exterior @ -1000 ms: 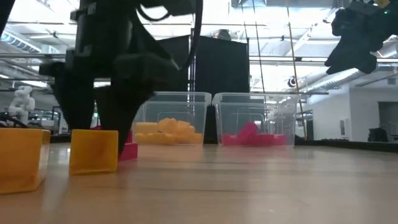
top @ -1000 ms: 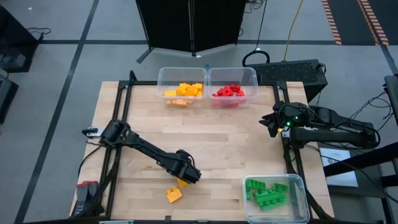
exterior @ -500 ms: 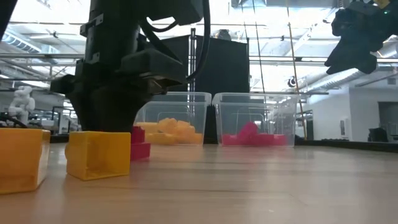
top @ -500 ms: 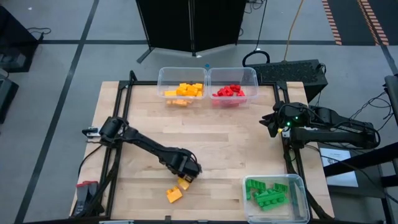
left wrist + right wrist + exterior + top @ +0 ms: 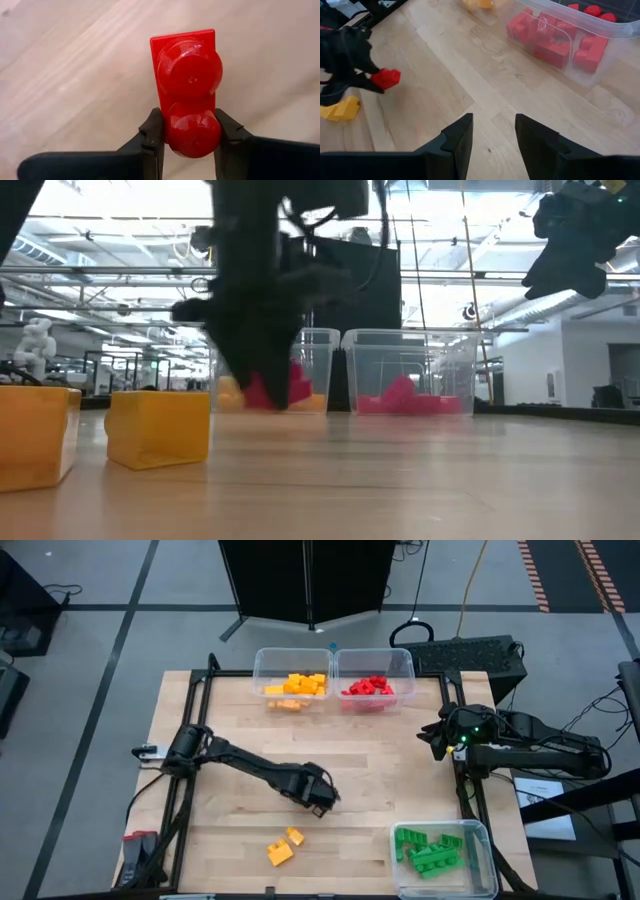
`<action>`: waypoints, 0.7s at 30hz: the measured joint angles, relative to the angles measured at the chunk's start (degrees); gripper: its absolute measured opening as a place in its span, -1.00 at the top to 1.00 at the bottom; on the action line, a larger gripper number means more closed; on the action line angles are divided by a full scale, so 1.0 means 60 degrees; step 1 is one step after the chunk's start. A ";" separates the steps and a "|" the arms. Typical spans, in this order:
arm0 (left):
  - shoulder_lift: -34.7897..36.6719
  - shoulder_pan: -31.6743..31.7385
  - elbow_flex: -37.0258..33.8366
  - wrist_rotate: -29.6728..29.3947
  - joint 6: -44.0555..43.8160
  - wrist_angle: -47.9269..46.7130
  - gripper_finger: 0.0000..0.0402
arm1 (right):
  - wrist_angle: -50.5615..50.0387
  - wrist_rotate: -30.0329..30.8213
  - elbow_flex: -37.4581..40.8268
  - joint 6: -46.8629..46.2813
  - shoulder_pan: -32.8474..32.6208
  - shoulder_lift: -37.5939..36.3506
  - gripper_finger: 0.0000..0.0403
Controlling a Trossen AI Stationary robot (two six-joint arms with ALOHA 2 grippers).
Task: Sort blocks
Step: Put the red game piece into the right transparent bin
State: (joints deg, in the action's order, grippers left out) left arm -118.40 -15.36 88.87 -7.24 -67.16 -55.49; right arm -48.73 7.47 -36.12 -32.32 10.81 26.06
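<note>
My left gripper (image 5: pixel 324 804) is shut on a red two-stud block (image 5: pixel 187 85) over the middle of the table, right of two yellow-orange blocks (image 5: pixel 280 853) (image 5: pixel 295 836) that rest flat on the wood near the front edge. The low view shows the red block (image 5: pixel 270 392) under the dark fingers. My right gripper (image 5: pixel 433 738) hangs open, high above the table's right edge, with nothing between its fingers (image 5: pixel 457 137). My left gripper pinches the red block's two long sides between its two fingers, at the end with the nearer stud (image 5: pixel 192 136). The fingers point down from above and lie across the block. The block sits studs up, level, just clear of the table.
At the far edge stand a clear bin with yellow-orange blocks (image 5: pixel 262 668) and one with red blocks (image 5: pixel 405 668). A clear bin with green blocks (image 5: pixel 480 840) is at the front right corner. Bare wood lies between them.
My left gripper has taken hold of the red block beside the yellow-orange blocks, raised it off the table and carried it toward the right and far edges. The two yellow-orange blocks stay on the wood.
</note>
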 joint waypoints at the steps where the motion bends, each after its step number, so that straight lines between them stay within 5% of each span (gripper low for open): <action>1: 0.0001 0.0095 0.0220 -0.0007 0.0193 -0.0043 0.64 | 0.0000 0.0002 0.0000 0.0000 0.0000 -0.0003 0.29; 11: 0.0025 0.2294 0.2278 -0.1592 0.2702 0.0206 0.64 | -0.0010 -0.0001 0.0000 0.0007 0.0000 -0.0004 0.29; 21: 0.0063 0.4448 0.4165 -0.2719 0.5803 0.4020 0.64 | -0.0157 -0.0001 0.0000 0.0000 0.0000 0.0000 0.29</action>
State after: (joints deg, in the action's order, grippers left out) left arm -118.02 11.32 113.86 -23.55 -32.34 -31.37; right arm -49.67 7.46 -36.12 -32.32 10.81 26.06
